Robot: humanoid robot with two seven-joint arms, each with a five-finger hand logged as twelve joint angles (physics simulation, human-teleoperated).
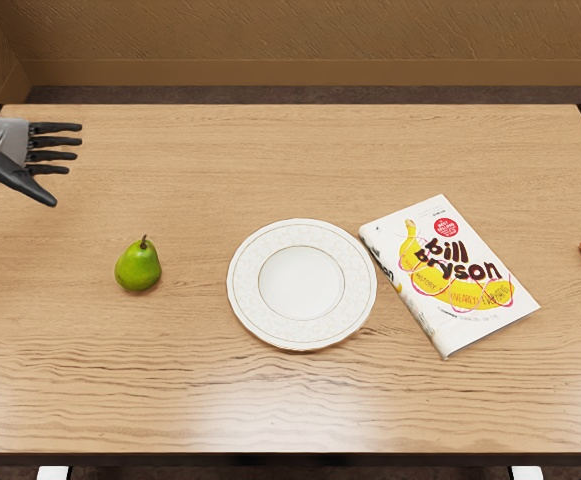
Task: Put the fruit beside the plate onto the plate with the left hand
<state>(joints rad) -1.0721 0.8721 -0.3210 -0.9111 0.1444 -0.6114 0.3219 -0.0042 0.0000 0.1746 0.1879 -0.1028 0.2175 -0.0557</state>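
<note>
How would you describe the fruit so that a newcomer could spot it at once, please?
Find the white plate in the middle of the wooden table. On its left in the picture, opposite the book, stands the pear. It is the only green thing there: small, rounded, with a short stem.

Left hand (32, 152), fingers spread

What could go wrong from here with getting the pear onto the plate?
The pear stands upright and looks rounded, so the open left hand, now well apart from it, might tip it and send it rolling instead of gripping it. A low carry could clip the rim of the plate and push it toward the book beside it.
</note>
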